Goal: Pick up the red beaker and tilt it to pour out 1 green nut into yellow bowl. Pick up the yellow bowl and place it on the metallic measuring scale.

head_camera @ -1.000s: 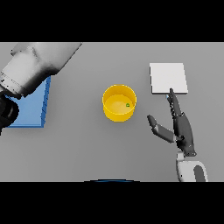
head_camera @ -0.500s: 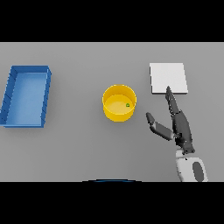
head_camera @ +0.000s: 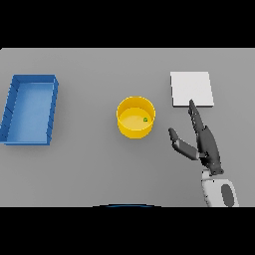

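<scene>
A blue tray lies at the left of the grey worktop. At centre stands the bowl, yellow, round and upright, with one green nut inside near its right wall. Judged from this, pouring is complete and the bowl pick-up has not begun. The scale, a flat pale square, sits at upper right. The right hand, lower right, is open with fingers straight, apart from the bowl. Next, it must move left and close round the bowl. No beaker or left hand is visible.
</scene>
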Controlling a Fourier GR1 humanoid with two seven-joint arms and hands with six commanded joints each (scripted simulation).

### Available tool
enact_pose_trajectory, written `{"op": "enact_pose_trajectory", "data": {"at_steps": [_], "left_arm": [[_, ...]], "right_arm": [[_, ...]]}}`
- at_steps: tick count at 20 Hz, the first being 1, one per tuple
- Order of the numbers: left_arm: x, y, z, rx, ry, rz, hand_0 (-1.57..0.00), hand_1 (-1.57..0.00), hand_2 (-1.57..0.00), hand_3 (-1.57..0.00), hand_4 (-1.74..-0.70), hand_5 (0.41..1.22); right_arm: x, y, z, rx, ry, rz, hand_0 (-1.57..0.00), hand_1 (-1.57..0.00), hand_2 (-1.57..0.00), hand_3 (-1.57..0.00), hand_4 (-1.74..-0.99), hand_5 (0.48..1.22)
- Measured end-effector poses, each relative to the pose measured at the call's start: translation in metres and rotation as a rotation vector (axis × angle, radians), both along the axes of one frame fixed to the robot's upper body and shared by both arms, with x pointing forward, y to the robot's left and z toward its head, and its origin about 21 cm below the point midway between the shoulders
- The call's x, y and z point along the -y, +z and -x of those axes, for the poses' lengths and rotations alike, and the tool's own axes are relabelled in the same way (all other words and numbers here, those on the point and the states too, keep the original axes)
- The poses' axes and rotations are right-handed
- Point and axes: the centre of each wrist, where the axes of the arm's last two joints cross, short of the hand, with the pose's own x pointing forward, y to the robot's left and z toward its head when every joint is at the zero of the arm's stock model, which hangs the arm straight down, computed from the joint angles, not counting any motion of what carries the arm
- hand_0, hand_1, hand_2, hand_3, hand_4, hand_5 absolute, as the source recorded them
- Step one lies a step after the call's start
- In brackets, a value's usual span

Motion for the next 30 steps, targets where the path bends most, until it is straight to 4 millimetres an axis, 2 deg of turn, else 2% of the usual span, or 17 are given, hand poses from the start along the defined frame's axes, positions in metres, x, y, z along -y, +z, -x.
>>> {"op": "enact_pose_trajectory", "data": {"at_steps": [4,6,10,11,12,13,15,17,19,23,27,28,30], "left_arm": [[-0.004,-0.055,0.035,-0.006,0.041,0.090,-1.57,-1.57,-1.57,-1.57,-1.74,1.221],[-0.002,-0.073,0.050,-0.025,0.061,0.119,-1.57,-1.57,-1.57,-1.57,-1.74,1.151],[0.005,-0.082,0.069,-0.035,0.101,0.157,-1.57,-1.57,-1.57,-1.57,-1.74,0.925],[0.004,-0.085,0.074,-0.042,0.106,0.162,-1.57,-1.57,-1.57,-1.57,-1.66,0.868],[0.008,-0.081,0.076,-0.056,0.116,0.177,-1.57,-1.57,-1.53,-1.53,-1.52,0.818],[0.009,-0.080,0.079,-0.076,0.108,0.182,-1.47,-1.34,-1.28,-1.32,-1.37,0.774],[0.004,-0.076,0.089,-0.100,0.003,0.192,-0.94,-0.86,-0.82,-0.84,-1.13,0.705],[0.003,-0.073,0.093,-0.134,-0.066,0.262,-0.60,-0.55,-0.52,-0.54,-0.98,0.664],[-0.003,-0.067,0.093,-0.189,-0.074,0.203,-0.38,-0.35,-0.33,-0.34,-0.88,0.644],[0.001,-0.077,0.093,-0.260,-0.075,0.111,-0.16,-0.14,-0.14,-0.14,-0.80,0.627],[0.003,-0.075,0.089,-0.192,-0.092,0.096,-0.06,-0.06,-0.06,-0.06,-0.78,0.633],[0.008,-0.072,0.087,-0.159,-0.108,0.113,-0.05,-0.05,-0.04,-0.05,-0.78,0.635],[0.012,-0.076,0.089,-0.129,-0.127,0.148,-0.03,-0.03,-0.03,-0.03,-0.79,0.652]], "right_arm": [[-0.004,0.002,0.002,0.025,0.011,0.012,0.00,0.00,0.00,0.00,-1.166,0.676],[-0.004,0.000,0.002,0.007,0.001,0.022,0.00,0.00,0.00,0.00,-1.174,0.676],[0.003,-0.002,0.003,-0.002,-0.001,0.017,0.00,0.00,0.00,0.00,-1.157,0.671],[0.002,-0.002,0.001,-0.002,-0.004,0.020,0.00,0.00,0.00,0.00,-1.155,0.669],[0.001,-0.002,0.001,0.005,0.000,0.008,0.00,0.00,0.00,0.00,-1.155,0.670],[-0.001,-0.002,0.002,0.007,0.001,0.004,0.00,0.00,0.00,0.00,-1.153,0.670],[0.000,0.002,0.005,0.026,0.007,0.009,0.00,0.00,0.00,0.00,-1.149,0.670],[0.000,0.002,0.004,0.015,0.000,0.013,0.00,0.00,0.00,0.00,-1.153,0.670],[0.001,0.000,0.004,0.003,0.004,0.002,0.00,0.00,0.00,0.00,-1.155,0.669],[-0.001,0.001,0.004,0.014,-0.008,0.036,0.00,0.00,0.00,0.00,-1.158,0.665],[-0.005,0.003,0.004,0.005,-0.009,0.050,0.00,0.00,0.00,0.00,-1.131,0.631],[-0.004,0.007,0.000,-0.023,-0.036,0.106,0.00,0.00,0.00,0.00,-1.115,0.638],[-0.005,0.010,-0.008,-0.001,0.039,0.161,0.00,0.00,0.00,0.00,-1.080,0.662]]}}
